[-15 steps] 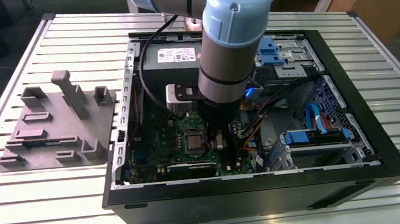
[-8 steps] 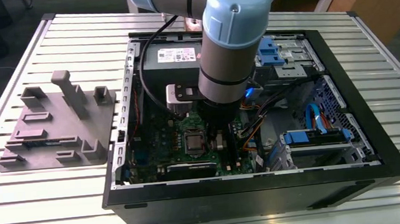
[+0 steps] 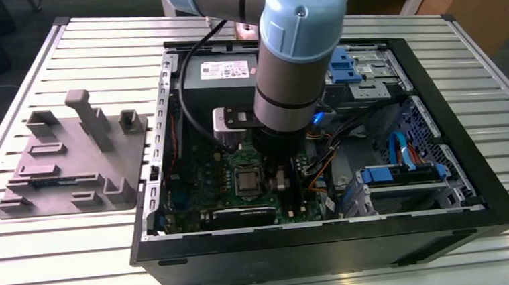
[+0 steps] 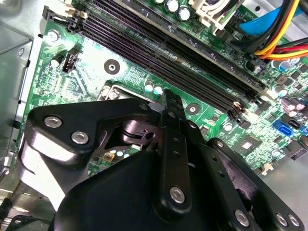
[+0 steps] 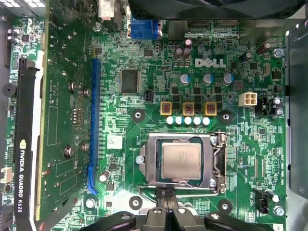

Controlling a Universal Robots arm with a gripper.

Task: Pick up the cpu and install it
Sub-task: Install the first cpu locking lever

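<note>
Black gripper (image 4: 166, 103) links crowd the second wrist view, hiding most of the socket beneath; the fingers meet in one narrow tip, pressed together with nothing between them. Just past that tip, in the first wrist view, the cpu (image 5: 180, 161) lies flat inside its metal socket frame (image 5: 217, 163) on the green motherboard (image 5: 154, 96). From the exterior view, the arm (image 3: 298, 52) reaches into the open computer case (image 3: 473, 188) and blocks much of the board. A grey moulded tray (image 3: 68, 162) sits on the slatted table (image 3: 30, 266), at the exterior view's left.

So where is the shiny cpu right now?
In the first wrist view, the cpu sits flat in the metal socket frame on the green motherboard, just ahead of the claw.
</note>
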